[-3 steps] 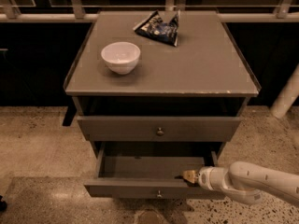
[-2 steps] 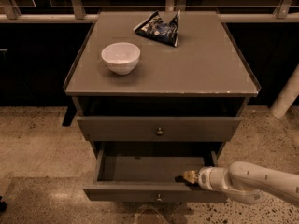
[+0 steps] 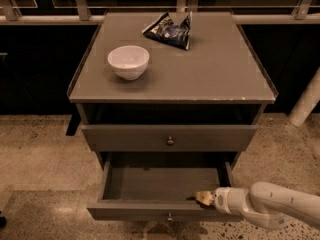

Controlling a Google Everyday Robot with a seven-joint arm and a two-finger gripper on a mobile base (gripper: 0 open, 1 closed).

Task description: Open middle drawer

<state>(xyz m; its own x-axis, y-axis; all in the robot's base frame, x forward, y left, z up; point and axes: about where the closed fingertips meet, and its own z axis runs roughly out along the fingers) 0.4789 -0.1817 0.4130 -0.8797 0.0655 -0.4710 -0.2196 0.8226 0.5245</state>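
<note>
The middle drawer [image 3: 150, 211] is the grey drawer with a small round knob [image 3: 170, 217] low in the camera view. It stands pulled well out of the cabinet, and its inside looks empty. My gripper [image 3: 202, 198] comes in from the lower right on a white arm [image 3: 270, 204]. Its tip rests just inside the drawer's front panel, right of the knob. The drawer above [image 3: 170, 138], with its own knob, stands slightly out. No drawer shows below the open one.
On the cabinet top [image 3: 220, 74] stand a white bowl [image 3: 128, 61] and a dark crumpled snack bag [image 3: 170, 30]. A railing runs behind the cabinet. Speckled floor lies on both sides, with a white post [image 3: 305, 104] at the right.
The middle drawer has slid a little further out toward the camera, and my gripper has moved with its front panel.
</note>
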